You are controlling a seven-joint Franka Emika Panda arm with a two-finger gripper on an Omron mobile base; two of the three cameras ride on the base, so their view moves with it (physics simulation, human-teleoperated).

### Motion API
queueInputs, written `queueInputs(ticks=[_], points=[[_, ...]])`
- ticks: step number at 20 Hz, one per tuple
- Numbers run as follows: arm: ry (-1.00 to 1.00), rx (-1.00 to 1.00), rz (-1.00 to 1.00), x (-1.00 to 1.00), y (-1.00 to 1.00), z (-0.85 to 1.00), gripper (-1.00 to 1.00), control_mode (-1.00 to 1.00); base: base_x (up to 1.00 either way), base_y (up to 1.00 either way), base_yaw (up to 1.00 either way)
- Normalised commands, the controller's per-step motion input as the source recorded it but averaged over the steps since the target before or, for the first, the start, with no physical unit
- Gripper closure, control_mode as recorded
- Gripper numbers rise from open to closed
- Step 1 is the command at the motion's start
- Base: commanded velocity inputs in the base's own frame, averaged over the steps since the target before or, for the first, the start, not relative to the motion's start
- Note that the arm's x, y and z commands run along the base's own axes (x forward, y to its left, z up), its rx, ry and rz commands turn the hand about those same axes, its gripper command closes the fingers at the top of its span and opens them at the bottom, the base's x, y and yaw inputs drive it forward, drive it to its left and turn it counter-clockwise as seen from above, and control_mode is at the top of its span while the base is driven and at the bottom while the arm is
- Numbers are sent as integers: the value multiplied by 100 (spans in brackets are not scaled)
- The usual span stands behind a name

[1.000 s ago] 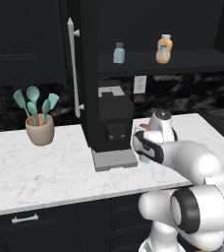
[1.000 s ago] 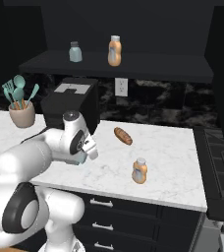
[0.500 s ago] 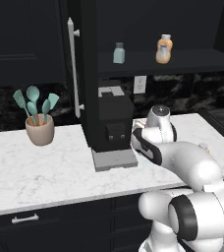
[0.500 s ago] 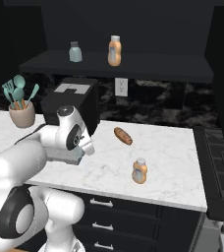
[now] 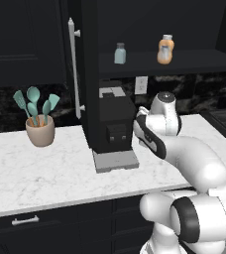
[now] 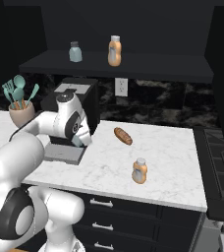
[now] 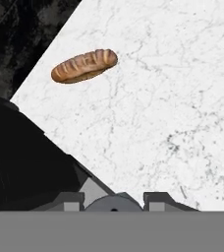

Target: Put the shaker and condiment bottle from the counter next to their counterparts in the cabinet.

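My gripper (image 7: 114, 199) is shut on the shaker (image 7: 114, 205), whose dark grey cap shows between the two fingertips. In the right base view the gripper (image 6: 80, 141) hangs just above the counter (image 6: 173, 152), beside the coffee machine. The condiment bottle (image 6: 140, 171), orange with a pale cap, stands upright on the counter to its right, near the front edge. On the cabinet shelf (image 6: 148, 73) stand the counterparts: a pale teal shaker (image 6: 75, 51) (image 5: 120, 53) and an orange bottle (image 6: 115, 50) (image 5: 165, 49). The cabinet door (image 5: 89, 74) stands open.
A black coffee machine (image 5: 113, 130) (image 6: 70, 101) sits right beside the hand. A bread loaf (image 6: 123, 136) (image 7: 84, 65) lies on the counter behind the bottle. A pot of teal utensils (image 5: 39, 130) stands at the left, a stove (image 6: 223, 167) at the right.
The hand has risen a little off the counter with the shaker in it and drawn closer to the coffee machine. The bottle and loaf have not moved.
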Motion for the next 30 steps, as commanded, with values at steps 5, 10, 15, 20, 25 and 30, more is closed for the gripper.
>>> queueInputs(ticks=[5,10,15,20,25,30], points=[[0,4,-7,2,0,53,100,-100,0,0,0],[0,1,-7,0,0,35,100,-100,0,0,0],[-5,-1,-3,0,0,12,100,-100,0,0,0],[-19,-3,0,-8,0,10,100,-100,0,0,0],[-23,-4,0,-13,0,13,100,-100,0,0,0],[-15,-1,0,-5,0,27,100,-100,0,0,0]])
